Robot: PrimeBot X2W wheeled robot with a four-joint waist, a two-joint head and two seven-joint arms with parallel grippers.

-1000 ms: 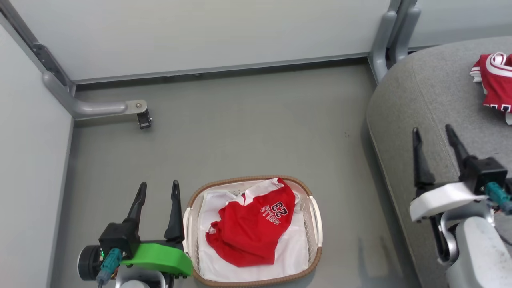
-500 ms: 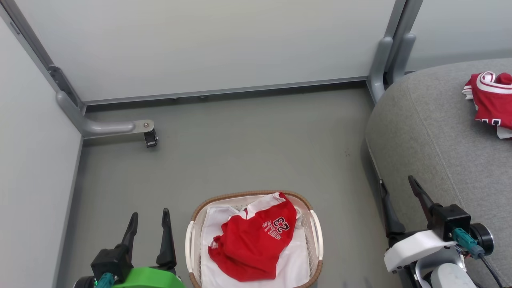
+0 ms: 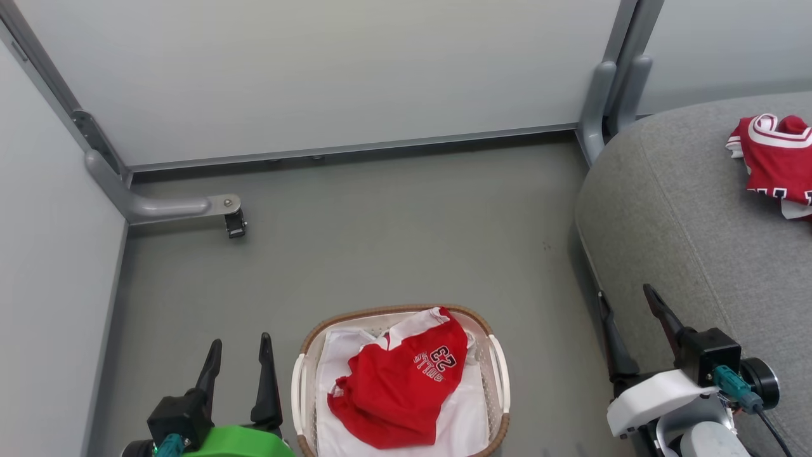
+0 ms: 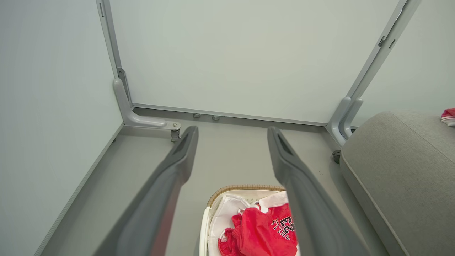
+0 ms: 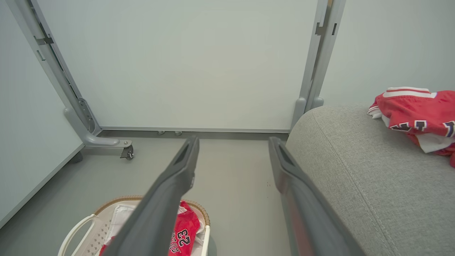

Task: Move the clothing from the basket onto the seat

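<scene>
Basket [image 3: 380,310] sits on the floor [image 3: 393,235] at the lower centre of the head view, apart from the seat [image 3: 685,222], with a strip of bare floor between them. Inside the basket a red garment [image 3: 393,390] lies crumpled on a white liner [image 3: 466,412]. It has white trim along its far edge, which reaches the far rim, and its "23" lettering reads upside down from the head camera. A second garment [image 3: 774,158], red with white stripes and dark lettering, lies bunched on the seat at the far right, cut by the frame edge. Left gripper [image 3: 240,341] stands over the floor just beside the basket's left handle, with its fingers pointing away from the robot. Its jaws are spread wide with nothing between them. Right gripper [image 3: 623,293] stands at the seat's near edge, well apart from both garments, its jaws likewise spread wide and holding nothing. Whether it touches the cushion cannot be told. Pale wall panels [image 3: 317,70] close the far side and the left. A grey bracket with a small caster [image 3: 235,223] rests on the floor at the far left corner.
</scene>
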